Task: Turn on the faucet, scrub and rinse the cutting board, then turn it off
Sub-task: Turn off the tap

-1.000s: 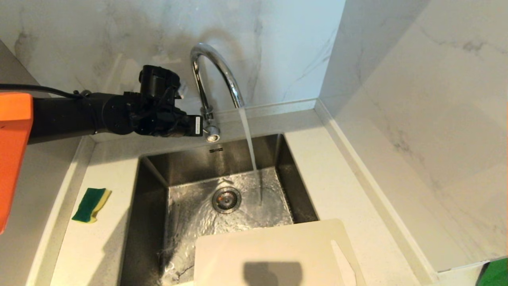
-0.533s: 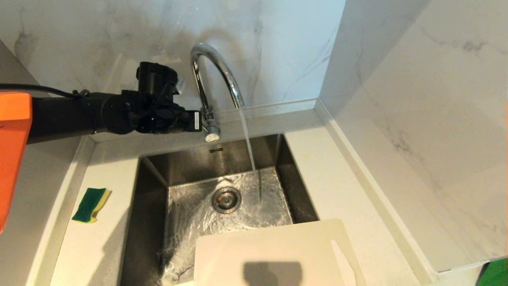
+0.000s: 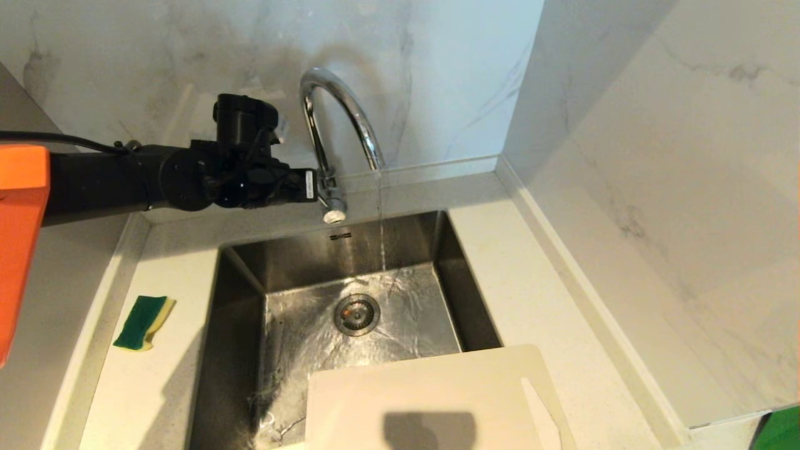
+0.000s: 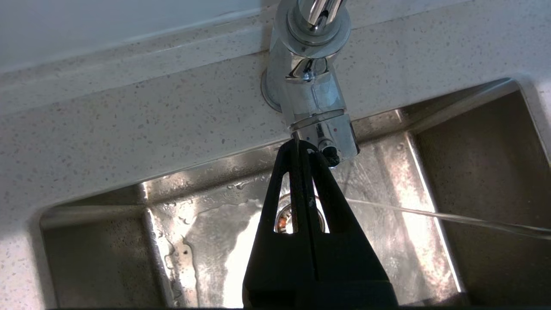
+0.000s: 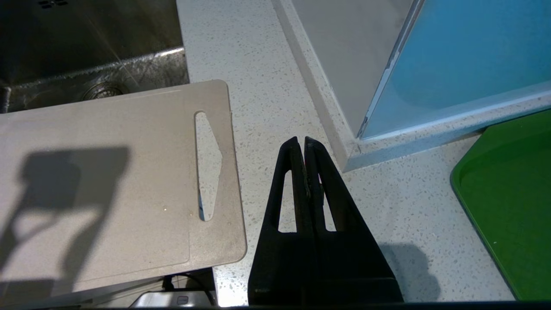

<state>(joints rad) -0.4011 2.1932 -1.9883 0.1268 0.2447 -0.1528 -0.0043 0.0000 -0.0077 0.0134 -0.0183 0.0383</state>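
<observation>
Spanning the near end of the steel sink (image 3: 237, 350), the cutting board (image 3: 425, 387) lies flat with one end resting on the pale counter (image 3: 537, 300), its long handle slot (image 5: 207, 165) toward the robot's right. It looks like a stiff, light plastic slab, probably slick when wet, so the slot edge or an overhanging rim would likely be the surest place to pinch it. Behind the basin rises the faucet (image 3: 340, 109), hard polished chrome that I judge slippery; only a thin thread of water (image 3: 381, 212) falls from its spout. The left gripper (image 4: 301, 144), its fingers clenched together with nothing between them, presses its tips against the thin side lever (image 4: 295, 137) at the tap's base, which seems best nudged, not grasped. The right gripper (image 5: 301, 140) hangs over the counter just beside the board's slotted end, likewise closed on nothing. A small green-and-yellow sponge (image 3: 144, 322) lies on the counter left of the sink, soft and easily squeezed.
</observation>
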